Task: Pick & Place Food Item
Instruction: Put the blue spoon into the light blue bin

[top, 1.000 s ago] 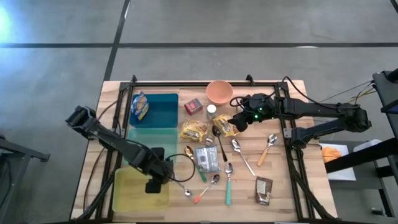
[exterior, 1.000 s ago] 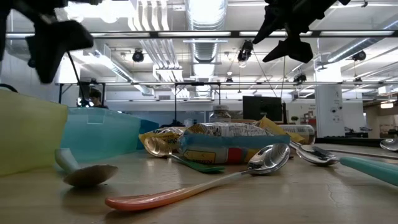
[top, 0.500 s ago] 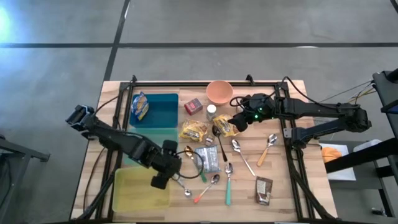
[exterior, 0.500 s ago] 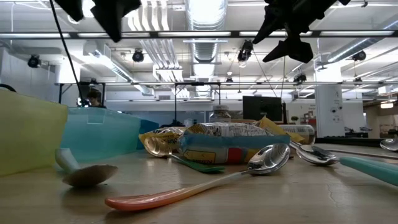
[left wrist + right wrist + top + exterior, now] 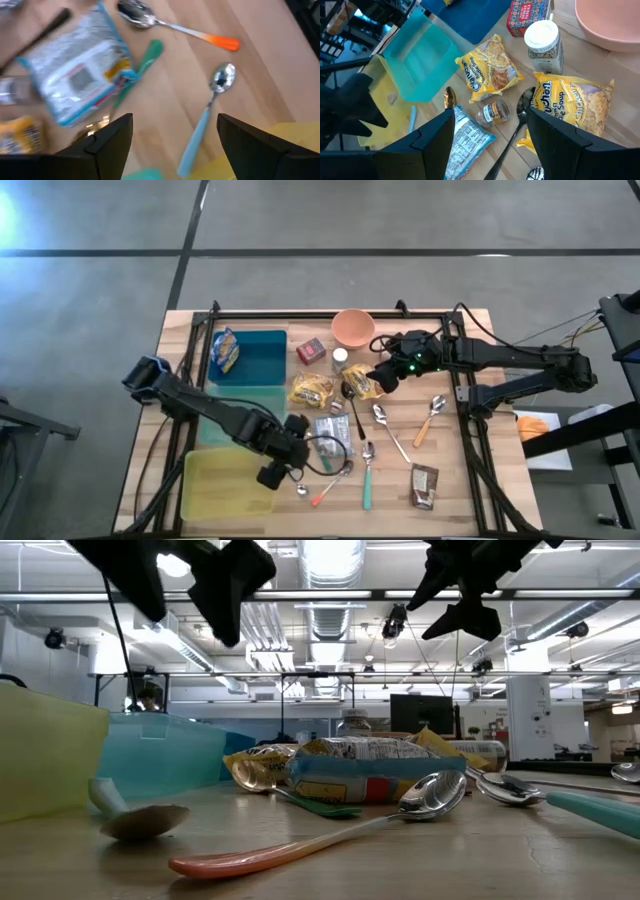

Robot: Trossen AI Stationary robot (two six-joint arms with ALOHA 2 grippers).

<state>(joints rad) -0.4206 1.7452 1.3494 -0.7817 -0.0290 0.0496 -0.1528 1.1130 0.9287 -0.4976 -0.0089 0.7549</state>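
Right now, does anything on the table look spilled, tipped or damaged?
One small clear jar with a dark lid lies on its side between the yellow noodle packet and the silver-blue food pouch, while the white-lidded jar stands upright. Spoons and packets lie scattered, but nothing looks spilled or broken.

Bowl [image 5: 353,328]: pink. Bins: blue [image 5: 255,356], teal [image 5: 240,394], yellow [image 5: 222,485]. Noodle packs [image 5: 491,69] [image 5: 575,110]: yellow, blue lettering. Box [image 5: 528,15]: red, patterned. Pouch [image 5: 80,82]: grey-white, blue edges.

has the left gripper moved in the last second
Yes. The left gripper has swung rightward off the yellow bin, toward the silver and blue packet; its fingers are open and empty.
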